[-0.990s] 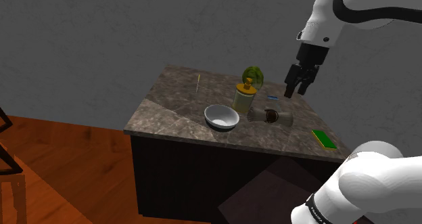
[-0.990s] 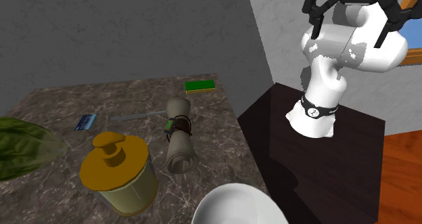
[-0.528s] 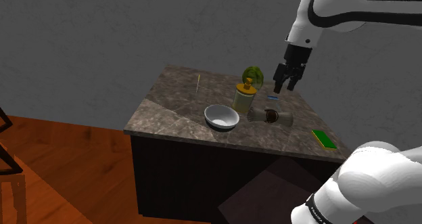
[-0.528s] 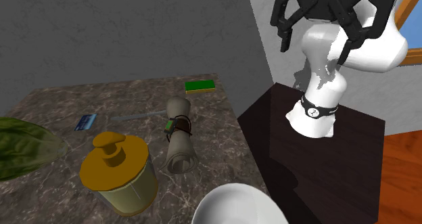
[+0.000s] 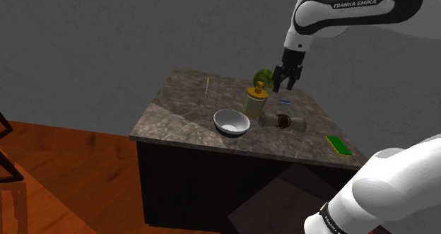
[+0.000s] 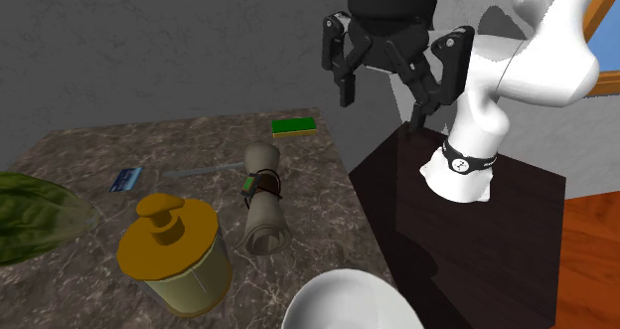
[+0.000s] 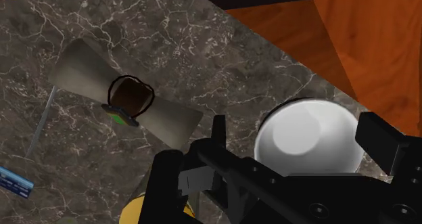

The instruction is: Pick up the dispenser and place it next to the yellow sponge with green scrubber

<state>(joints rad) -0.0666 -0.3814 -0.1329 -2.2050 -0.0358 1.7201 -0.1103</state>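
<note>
Black gripper point(image 5: 286, 79) is hanging above the marble counter point(image 5: 177, 119) with its fingers spread apart, clasping nothing. In the shoulder view the dispenser point(image 5: 256, 100), a pale jar with a gold pump top, is standing upright on the counter just below the gripper and slightly to the left, not touching it. A white bowl point(image 5: 231, 121) is sitting just beside the dispenser, and a pale hourglass-shaped object point(image 6: 263, 200) is lying on its side on its other flank. The green-topped sponge point(image 6: 294, 126) is resting near the counter's edge by the stand, well apart from the dispenser.
</note>
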